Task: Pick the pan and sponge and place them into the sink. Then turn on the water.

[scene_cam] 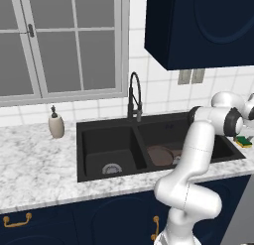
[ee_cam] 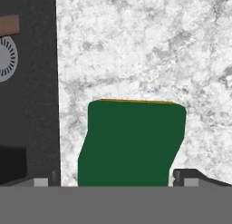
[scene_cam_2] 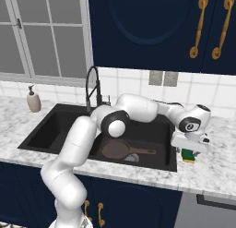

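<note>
On the marble tabletop (scene_cam_2: pixel 216 169), right of the sink (scene_cam_2: pixel 60 112), the spread end effector (ee_cam: pixel 116 180) straddles the sponge (ee_cam: pixel 131 143); the pan (scene_cam_2: pixel 116 149) lies in the right basin.

- Even, flat rendered light across all three views; no single source stands out, and the window panes (scene_cam: pixel 59 40) read a dull grey.
- No glare on the matte black sink (scene_cam: pixel 92 135), whose basins stay dark.
- Edges are sharp throughout, without blur or bending at the borders.
- Marble counter (ee_cam: pixel 145 46) looks grainy up close.
</note>
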You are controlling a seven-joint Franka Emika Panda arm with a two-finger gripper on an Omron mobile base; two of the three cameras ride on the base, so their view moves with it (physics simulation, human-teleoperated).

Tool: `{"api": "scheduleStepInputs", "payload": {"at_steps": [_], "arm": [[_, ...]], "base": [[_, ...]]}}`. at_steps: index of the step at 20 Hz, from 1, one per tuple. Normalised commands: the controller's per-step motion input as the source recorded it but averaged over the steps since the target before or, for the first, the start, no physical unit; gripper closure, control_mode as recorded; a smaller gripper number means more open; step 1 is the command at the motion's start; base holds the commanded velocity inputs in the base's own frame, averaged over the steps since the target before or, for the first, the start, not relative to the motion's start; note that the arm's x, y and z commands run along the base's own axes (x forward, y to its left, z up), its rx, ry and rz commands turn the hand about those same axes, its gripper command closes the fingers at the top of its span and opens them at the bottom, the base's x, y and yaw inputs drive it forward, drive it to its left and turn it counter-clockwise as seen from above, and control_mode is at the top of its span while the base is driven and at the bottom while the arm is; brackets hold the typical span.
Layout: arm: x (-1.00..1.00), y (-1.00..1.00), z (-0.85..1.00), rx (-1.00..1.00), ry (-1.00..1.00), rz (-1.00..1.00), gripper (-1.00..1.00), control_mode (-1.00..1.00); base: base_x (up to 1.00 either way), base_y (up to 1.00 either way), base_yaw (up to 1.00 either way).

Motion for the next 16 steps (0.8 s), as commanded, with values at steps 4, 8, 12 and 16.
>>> {"api": "scheduleStepInputs", "payload": {"at_steps": [4,8,12,16], "arm": [[0.00,-0.06,-0.13,0.00,0.00,0.00,-1.00,-1.00],[0.00,-0.01,-0.12,0.00,0.00,0.00,-1.00,-1.00],[0.00,0.00,-0.18,0.00,0.00,0.00,1.00,-1.00],[0.00,0.00,0.00,0.00,0.00,0.00,1.00,-1.00]], "base": [[0.00,0.00,0.00],[0.00,0.00,0.00],[0.00,0.00,0.00],[0.00,0.00,0.00]]}}
